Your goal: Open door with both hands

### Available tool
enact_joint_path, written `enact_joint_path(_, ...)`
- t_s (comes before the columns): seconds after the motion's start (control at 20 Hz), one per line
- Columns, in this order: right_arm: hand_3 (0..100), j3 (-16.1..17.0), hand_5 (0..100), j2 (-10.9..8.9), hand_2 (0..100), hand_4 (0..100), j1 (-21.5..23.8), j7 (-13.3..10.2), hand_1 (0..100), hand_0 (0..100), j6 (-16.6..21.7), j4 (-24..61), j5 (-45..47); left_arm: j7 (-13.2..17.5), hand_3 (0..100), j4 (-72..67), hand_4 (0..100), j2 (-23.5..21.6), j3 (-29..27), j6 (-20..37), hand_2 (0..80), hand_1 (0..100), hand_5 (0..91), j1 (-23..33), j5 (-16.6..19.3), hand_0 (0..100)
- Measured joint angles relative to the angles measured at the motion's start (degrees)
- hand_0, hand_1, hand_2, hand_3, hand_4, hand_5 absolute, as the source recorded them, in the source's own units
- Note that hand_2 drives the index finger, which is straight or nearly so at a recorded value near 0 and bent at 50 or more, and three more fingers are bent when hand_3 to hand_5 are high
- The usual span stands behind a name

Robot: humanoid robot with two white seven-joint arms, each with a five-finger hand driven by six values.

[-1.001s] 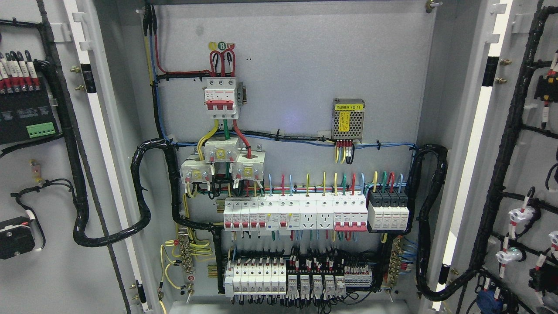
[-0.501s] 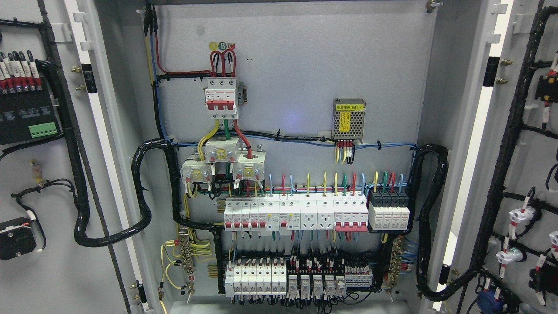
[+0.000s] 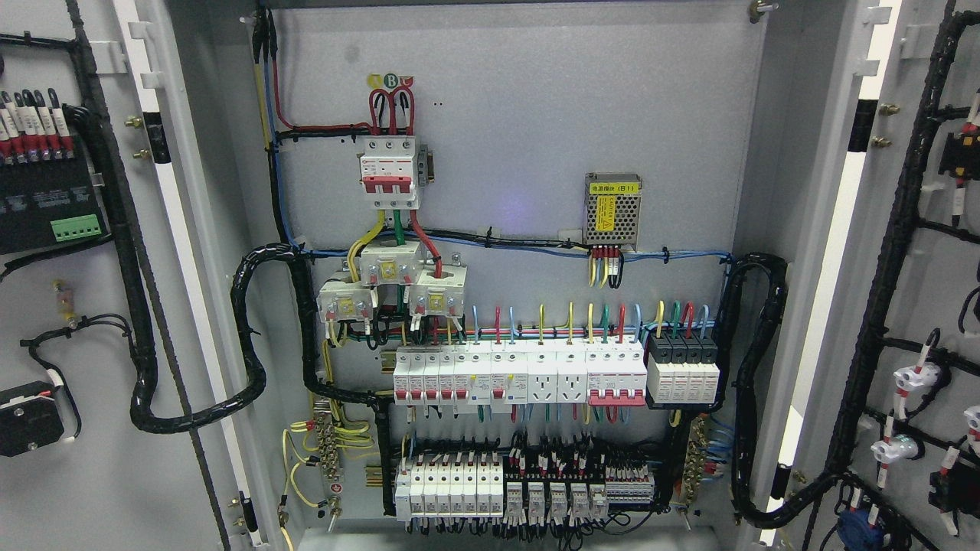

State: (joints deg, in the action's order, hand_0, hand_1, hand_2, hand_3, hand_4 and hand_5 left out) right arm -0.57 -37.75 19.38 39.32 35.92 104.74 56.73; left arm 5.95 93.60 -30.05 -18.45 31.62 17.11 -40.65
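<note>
Both doors stand swung wide: the left door fills the picture's left edge, the right door its right edge, each tall and upright, inner faces turned toward the camera and strung with black cable. Between them the cabinet shows its grey back panel, a red-toggled breaker, a row of breakers and a mesh power supply. Neither hand is in view, so their state cannot be told.
</note>
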Motion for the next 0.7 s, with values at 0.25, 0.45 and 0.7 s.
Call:
enact_joint_path(0.25, 0, -3.72, 0, 2.01, 0, 0, 0.95, -0.77, 0, 0, 0.00, -0.33, -3.96, -0.15, 0, 3.79, 4, 0.15, 2.72, 0.71, 0.0, 0, 0.0, 3.36, 0.59, 0)
enact_joint_path(0.45, 0, -5.86, 0, 3.61, 0, 0, 2.67, -3.99, 0, 0, -0.20, -0.60, -5.61, -0.21, 0, 6.29, 4, 0.45, 5.90, 1.61, 0.0, 0, 0.0, 6.27, 2.77, 0)
enact_joint_path(0.7, 0, -7.62, 0, 4.98, 0, 0, 5.25, -5.42, 0, 0, -0.22, -0.91, -7.04, -0.26, 0, 8.16, 4, 1.75, 10.81, 1.91, 0.0, 0, 0.0, 10.35, 7.94, 0)
